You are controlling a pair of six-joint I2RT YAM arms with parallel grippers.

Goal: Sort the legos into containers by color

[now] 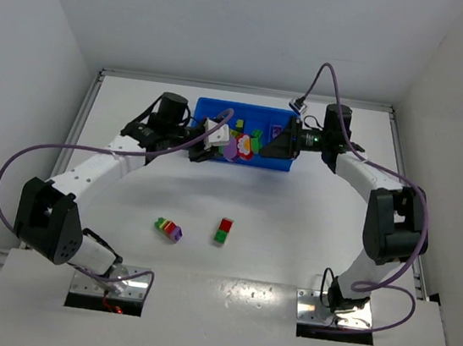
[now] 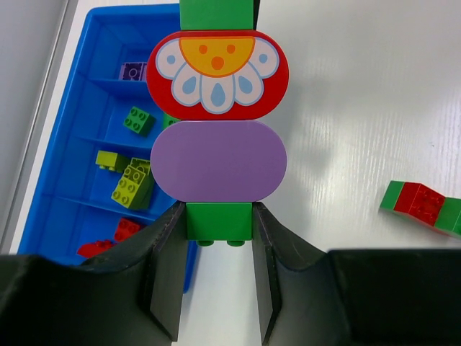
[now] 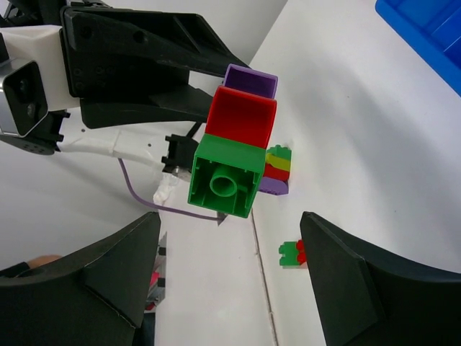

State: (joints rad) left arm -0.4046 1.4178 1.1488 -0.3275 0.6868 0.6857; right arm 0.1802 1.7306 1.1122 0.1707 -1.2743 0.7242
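Bright, even light from overhead fills all three views, leaving only faint, soft-edged shadows on the white bench, which shows a streaky sheen in the left wrist view. There the stacked bricks are crisp, while the left hand is a dark mass with little detail. In the right wrist view the right hand looks soft and close, and lines bend toward the edges.

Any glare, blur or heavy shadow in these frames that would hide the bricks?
Top external: even, soft light, faint sheen on the white table, nothing washed out. Left wrist: the held brick stack is sharp; left claw dark. Right wrist: stack sharp, right claw fingers dark, slightly soft.
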